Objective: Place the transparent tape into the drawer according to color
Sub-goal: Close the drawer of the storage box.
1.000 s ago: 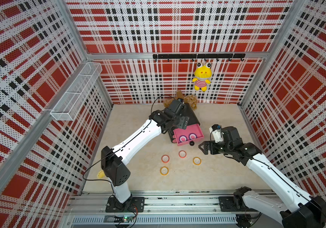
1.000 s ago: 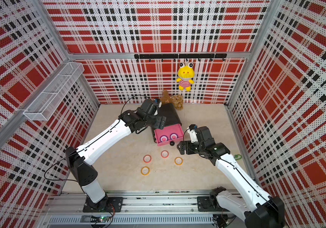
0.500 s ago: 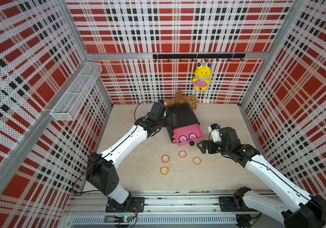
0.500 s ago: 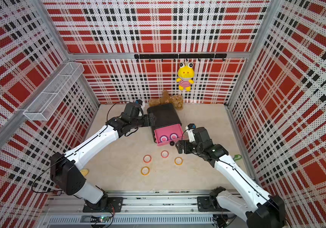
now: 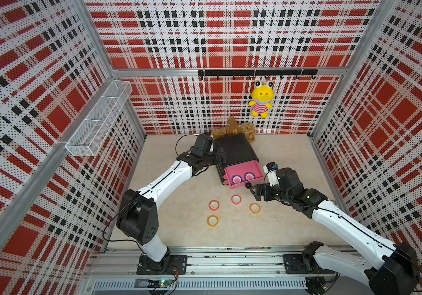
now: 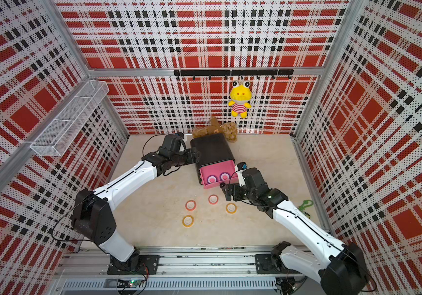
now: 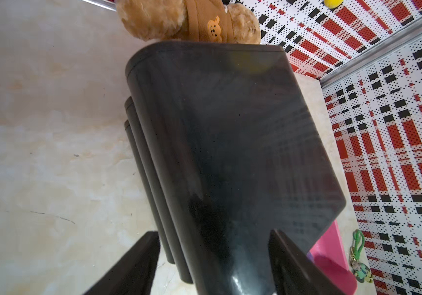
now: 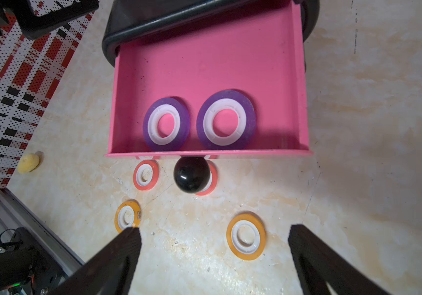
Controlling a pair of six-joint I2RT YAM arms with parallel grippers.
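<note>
Hovering wide open and empty, our right gripper (image 8: 213, 229) faces the knob (image 8: 191, 174) of the open top drawer (image 8: 304, 89) straight ahead, 2 purple tape rings (image 8: 250, 120) inside. 4 other rings (image 8: 246, 253) lie on the floor (image 8: 358, 178) nearest it; whether our left gripper (image 7: 212, 235) clamps the cabinet (image 7: 230, 127), we cannot tell.

Red-black-white plaid perforated wall panels (image 5: 230, 38) on 3 sides; beige marbled tabletop (image 6: 153, 229) under left gripper (image 7: 215, 258); white wire-mesh basket (image 5: 97, 122) on wall, up & to its left.
</note>
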